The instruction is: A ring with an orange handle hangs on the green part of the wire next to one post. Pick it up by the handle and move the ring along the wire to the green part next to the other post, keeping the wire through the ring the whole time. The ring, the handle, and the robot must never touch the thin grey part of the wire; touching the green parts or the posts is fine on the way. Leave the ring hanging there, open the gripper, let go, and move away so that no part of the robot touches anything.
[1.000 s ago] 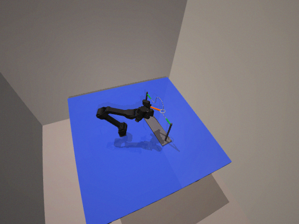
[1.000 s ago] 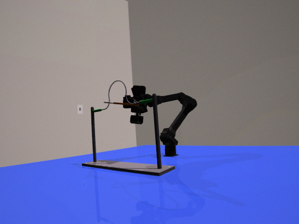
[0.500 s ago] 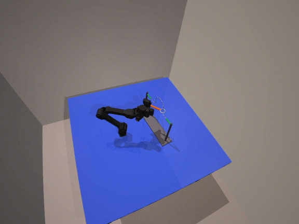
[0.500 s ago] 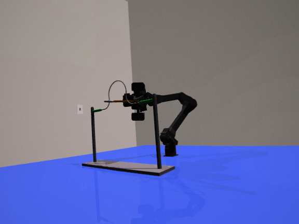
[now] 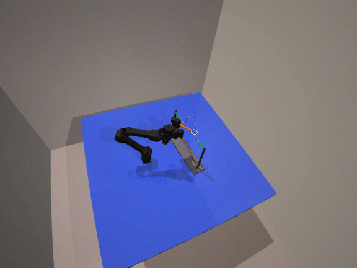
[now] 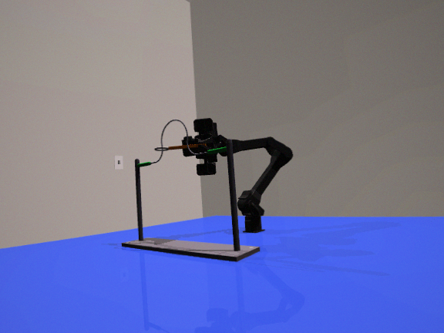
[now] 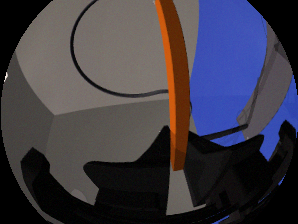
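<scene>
My gripper point(image 5: 180, 125) point(image 6: 191, 146) point(image 7: 170, 129) is shut on the orange handle point(image 5: 186, 127) point(image 6: 178, 146) point(image 7: 174, 76) and holds it about level. The ring point(image 5: 194, 131) point(image 6: 161, 148) sits around the thin grey wire point(image 5: 189, 117) point(image 6: 172, 122) point(image 7: 93, 76), on the stretch that drops toward the green part point(image 5: 200, 144) point(image 6: 144, 164) at one post point(image 5: 202, 158) point(image 6: 139, 200). The other green part point(image 5: 177, 115) point(image 6: 216, 149) meets the other post point(image 5: 175, 111) point(image 6: 232, 196) close to my wrist. I cannot tell whether the ring touches the wire.
Both posts stand on a grey base plate point(image 5: 186, 152) point(image 6: 193, 247) on the blue table point(image 5: 149, 198) point(image 6: 327, 277). The arm's base point(image 5: 145, 155) point(image 6: 252, 220) stands behind the plate. Walls rise past the table's back edges.
</scene>
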